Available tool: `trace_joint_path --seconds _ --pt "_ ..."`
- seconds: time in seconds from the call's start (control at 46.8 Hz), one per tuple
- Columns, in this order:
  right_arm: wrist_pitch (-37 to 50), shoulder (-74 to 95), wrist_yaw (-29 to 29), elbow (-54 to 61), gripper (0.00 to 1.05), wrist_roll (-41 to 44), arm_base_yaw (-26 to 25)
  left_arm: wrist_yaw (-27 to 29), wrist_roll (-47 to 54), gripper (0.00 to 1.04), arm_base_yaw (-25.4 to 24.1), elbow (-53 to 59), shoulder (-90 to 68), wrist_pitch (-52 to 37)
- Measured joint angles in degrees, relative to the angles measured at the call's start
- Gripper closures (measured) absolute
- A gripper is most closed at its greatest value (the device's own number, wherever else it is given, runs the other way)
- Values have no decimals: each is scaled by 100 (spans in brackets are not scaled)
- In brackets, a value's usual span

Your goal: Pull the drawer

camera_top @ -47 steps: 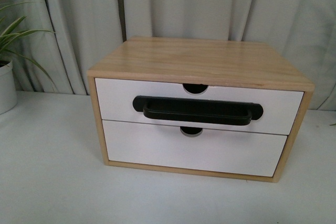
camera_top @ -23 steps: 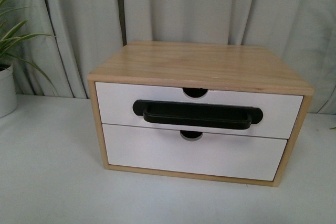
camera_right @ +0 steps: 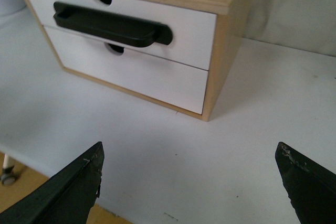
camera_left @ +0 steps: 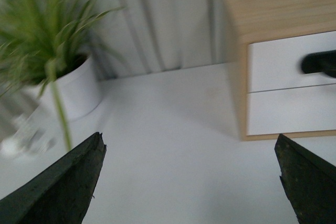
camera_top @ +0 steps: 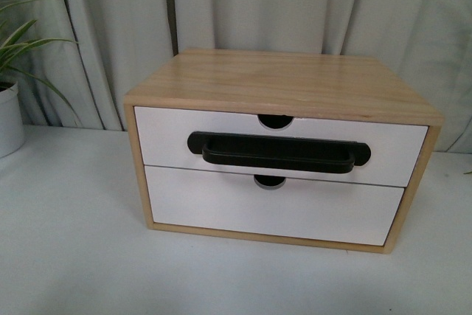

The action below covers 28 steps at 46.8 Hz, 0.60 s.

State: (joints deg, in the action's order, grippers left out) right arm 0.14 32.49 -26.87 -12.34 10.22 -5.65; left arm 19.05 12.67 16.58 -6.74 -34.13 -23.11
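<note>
The drawer (camera_top: 166, 138) is the upper one in a light wood cabinet (camera_top: 287, 82). It has a white front, a long black bar handle (camera_top: 279, 153) and a semicircular notch in its top edge, and it sits flush with the cabinet front. Neither arm shows in the front view. My left gripper (camera_left: 189, 137) is open over the white table, left of the cabinet, where the drawer (camera_left: 278, 66) and one end of the handle (camera_left: 320, 62) show. My right gripper (camera_right: 190, 144) is open and empty, in front of the cabinet's right corner, well short of the drawer (camera_right: 189, 30) and its handle (camera_right: 110, 24).
A plain white lower drawer (camera_top: 273, 212) without a handle sits beneath. A plant in a white pot (camera_top: 9, 119) stands at the far left, close to the left gripper's side (camera_left: 73, 90). Grey curtains hang behind. The table's front edge (camera_right: 47, 179) lies near the right gripper.
The front view shifted slightly down and back up. The drawer stays flush in the cabinet, and nothing on the table has moved.
</note>
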Motion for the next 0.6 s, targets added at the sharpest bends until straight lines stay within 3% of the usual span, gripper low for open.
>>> trace_joint_path --seconds 0.107,0.171,0.342,0.47,0.599 --pt "133 1062 -304 -546 9 870 127 -1250 789 6 184 -647 -1438 -739" --pt "131 1445 -411 -800 9 1224 173 -1722 1145 6 260 -955 -1947 -756" --pt "-179 2212 -688 -1445 9 2129 354 -2424 2033 6 485 -1593 -2894 -507" --pt "-483 2887 -817 -1961 9 3040 503 -2942 3012 6 710 -2385 -3668 221" --pt "-466 3571 -846 -2402 9 3873 678 -3080 3779 6 870 -3119 -4275 898"
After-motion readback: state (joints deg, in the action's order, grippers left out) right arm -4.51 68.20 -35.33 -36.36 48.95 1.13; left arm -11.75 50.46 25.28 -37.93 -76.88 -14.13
